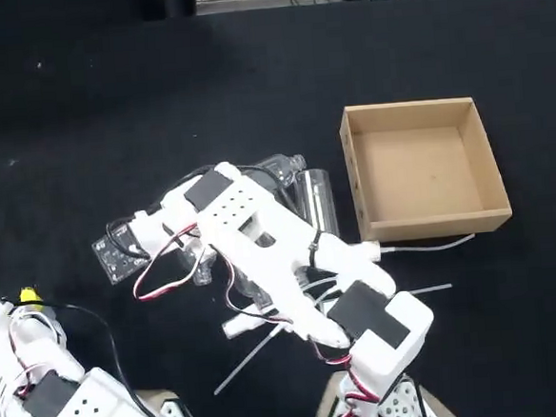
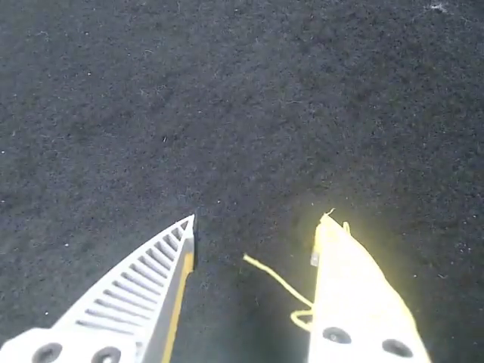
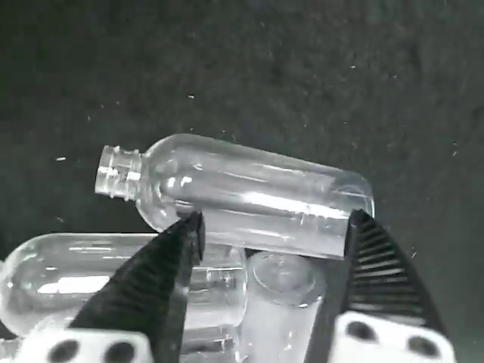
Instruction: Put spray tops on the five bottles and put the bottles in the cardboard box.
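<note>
Since none of the bottles has a top on yet, the job looks to be near its start. One clear bottle lies on its side on top of a second bottle and a third bottle. Its screw neck is bare and open. The right hand is spread wide, with a black finger on each side of that top bottle. I cannot tell if the fingers touch it.

Seen from above, the heap of bottles lies on the black surface, just beside the cardboard box. No bottle is in the box yet. White spray tops with long thin straws lie near the foot of the right arm. The left hand is spread too. It holds nothing and hangs over bare surface, off to the side of the heap.

I think a few things could go wrong. The top bottle is round and smooth, and it rests on other round bottles. If the right hand squeezes off-center, the bottle may roll or pop out. The heap may then scatter. The fingers might also nip the bottle below by mistake. A hard squeeze could dent the thin plastic. The straws look bendy, so poking one into a small neck may miss.
</note>
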